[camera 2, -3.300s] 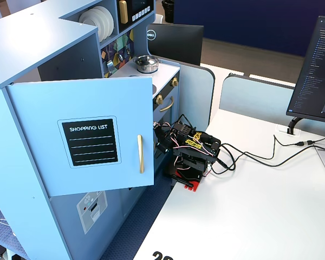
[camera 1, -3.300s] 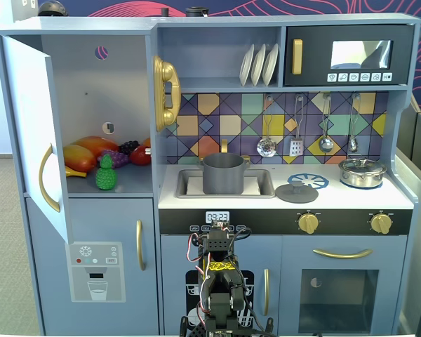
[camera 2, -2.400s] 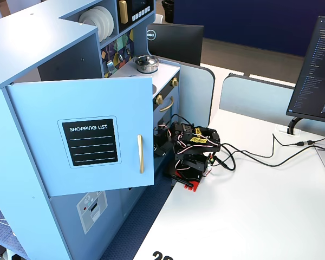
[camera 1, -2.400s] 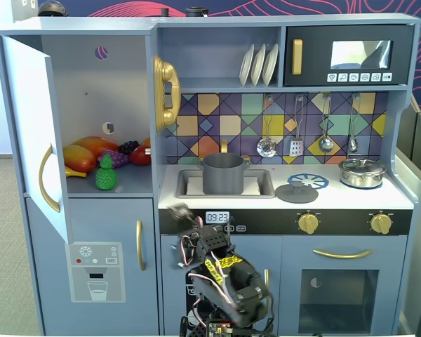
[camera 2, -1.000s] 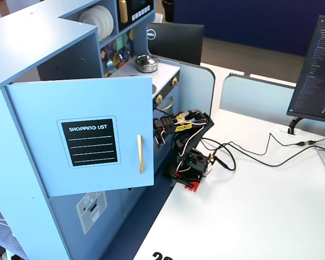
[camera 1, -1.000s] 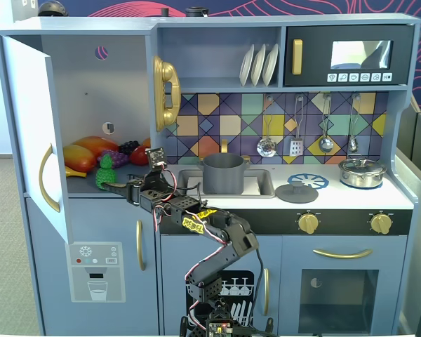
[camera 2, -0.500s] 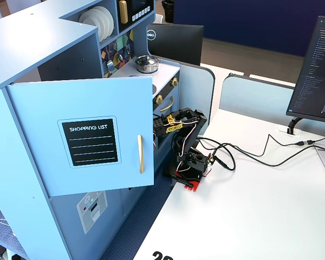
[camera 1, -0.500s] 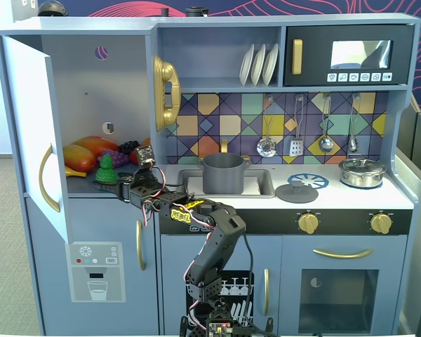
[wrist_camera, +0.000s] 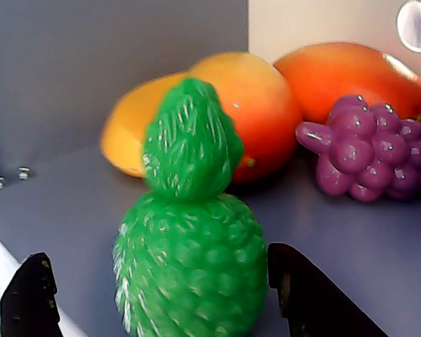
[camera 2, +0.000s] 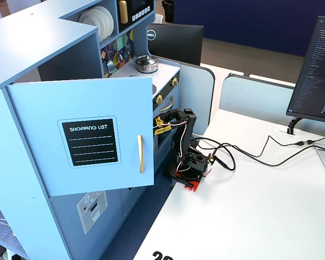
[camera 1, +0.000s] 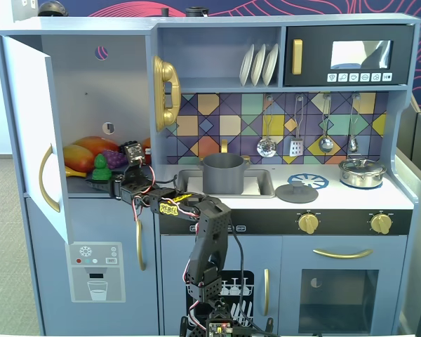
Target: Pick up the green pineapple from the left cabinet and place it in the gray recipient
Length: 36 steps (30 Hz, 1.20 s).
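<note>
Where the left cabinet [camera 1: 91, 105] opens: green pineapple [wrist_camera: 189, 246] upright between parted, untouching fingers [wrist_camera: 28, 295].

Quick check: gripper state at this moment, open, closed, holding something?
Gripper: open, its fingers on either side of the green pineapple in the left cabinet, not yet closed on it.

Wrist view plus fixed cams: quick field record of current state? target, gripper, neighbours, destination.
target: green pineapple, upright on left cabinet shelf
gripper: gripper open, one finger either side of the pineapple, contact not evident
neighbours: purple grapes and two orange fruits behind
door: cabinet door swung open
destination: gray recipient in the sink, no lid on it
</note>
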### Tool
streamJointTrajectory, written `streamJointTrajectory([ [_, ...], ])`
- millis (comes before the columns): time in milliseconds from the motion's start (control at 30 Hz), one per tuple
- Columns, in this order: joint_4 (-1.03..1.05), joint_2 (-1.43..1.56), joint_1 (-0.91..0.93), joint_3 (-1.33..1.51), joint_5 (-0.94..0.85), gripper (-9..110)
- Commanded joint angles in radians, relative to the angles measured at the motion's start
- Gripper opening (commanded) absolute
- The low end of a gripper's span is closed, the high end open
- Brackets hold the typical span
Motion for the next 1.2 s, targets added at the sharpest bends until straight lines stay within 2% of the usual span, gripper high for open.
streamJointTrajectory([
  [0,-0.034,-0.038,0.009,-0.126,-0.02,32],
  [100,-0.035,-0.075,0.003,-0.163,-0.028,28],
  [267,-0.04,-0.092,-0.02,-0.187,-0.078,0],
  [500,0.011,0.152,-0.109,-0.072,-0.029,0],
  [567,0.092,0.308,-0.173,0.02,-0.069,0],
  [667,0.35,0.552,-0.268,0.097,-0.14,0],
  [867,0.364,0.871,-0.4,0.255,-0.25,0],
  [967,0.365,0.977,-0.362,0.284,-0.29,0],
  [1167,0.394,1.131,-0.035,0.279,-0.219,0],
])
